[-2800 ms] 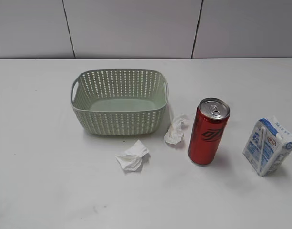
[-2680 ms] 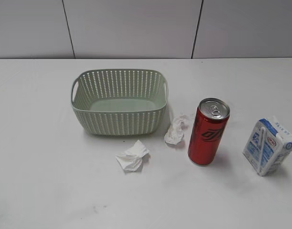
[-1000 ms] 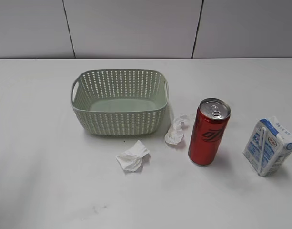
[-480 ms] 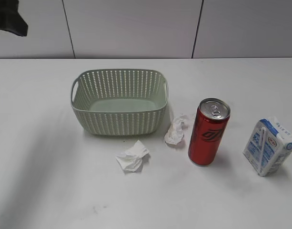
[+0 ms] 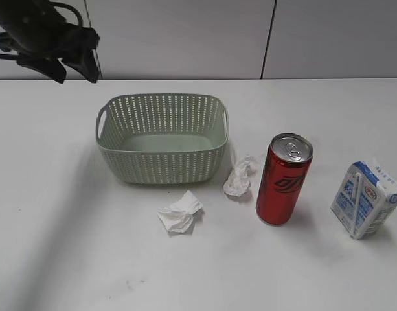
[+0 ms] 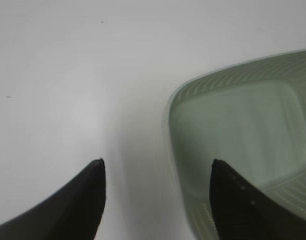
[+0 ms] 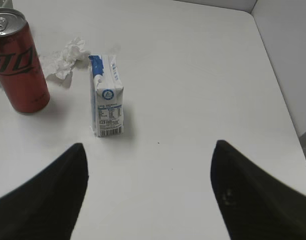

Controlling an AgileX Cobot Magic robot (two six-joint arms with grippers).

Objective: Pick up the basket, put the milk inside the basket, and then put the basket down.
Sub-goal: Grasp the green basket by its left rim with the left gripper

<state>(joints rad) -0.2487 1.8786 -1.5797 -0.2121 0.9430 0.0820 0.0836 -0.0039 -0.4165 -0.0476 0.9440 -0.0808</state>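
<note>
Left gripper (image 5: 74, 70) has come further into the exterior view since half a second ago: then only a dark corner showed at far left, now the black arm and both fingers hang above the table, left of and behind the pale green perforated plastic basket (image 5: 162, 137). Everything on the table sits where it was.

Left wrist view: black fingers (image 6: 75, 207) spread apart, nothing between them, basket's left end (image 6: 232, 135) under the right finger, bare white table (image 6: 68, 75) under the left one. No contact with the basket.

Basket rests upright on the table, just left of centre, nothing inside. Small white-and-blue gabled milk carton (image 5: 366, 199) stands at the right edge, well apart from the basket. Tall red soda can (image 5: 283, 179) stands between them. One crumpled white tissue (image 5: 239, 176) lies just beside the can's left side, another crumpled white tissue (image 5: 180, 213) lies near the basket's front.

Right gripper (image 7: 148, 195): jaws wide apart, empty, held above the table on the near side of the carton (image 7: 106, 96), can (image 7: 19, 60) to its left in that view.
</note>
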